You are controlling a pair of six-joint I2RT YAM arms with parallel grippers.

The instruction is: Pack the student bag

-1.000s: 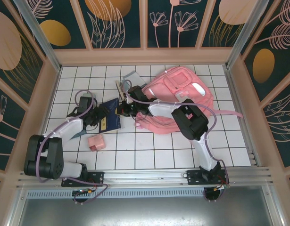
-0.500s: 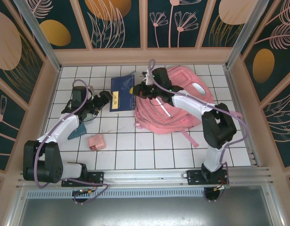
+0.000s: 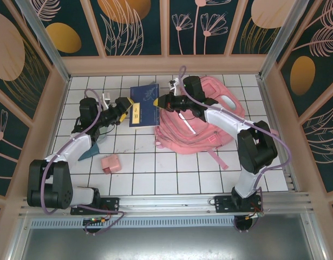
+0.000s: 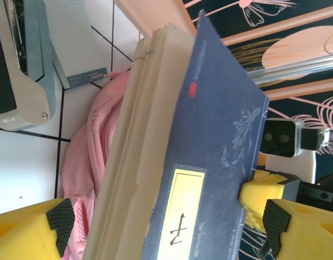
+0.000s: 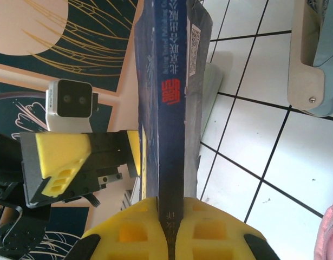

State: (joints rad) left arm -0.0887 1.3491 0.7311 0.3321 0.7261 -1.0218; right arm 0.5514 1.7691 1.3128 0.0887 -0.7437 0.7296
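Note:
A dark blue book (image 3: 143, 97) with a yellow title label is held in the air at the back of the table. My right gripper (image 3: 160, 101) is shut on its right edge; in the right wrist view the yellow fingers (image 5: 139, 233) clamp the cover. My left gripper (image 3: 124, 108) stands open at the book's left edge. Its yellow fingers (image 4: 31, 230) sit wide apart with the book (image 4: 209, 162) between them, and the left finger is clear of the pages. The student bag (image 3: 209, 122), a large pink backpack, lies to the right of the book, under my right arm.
A small pink box (image 3: 110, 163) and a teal object (image 3: 92, 151) lie on the white tiles at front left. Below the book, the left wrist view has a lined notepad (image 4: 74, 43) and a grey-blue object (image 4: 20, 70). Wooden walls enclose the table.
The book rose off the tiles and moved toward the back wall in my right gripper. My left gripper followed it and opened, letting go of the book.

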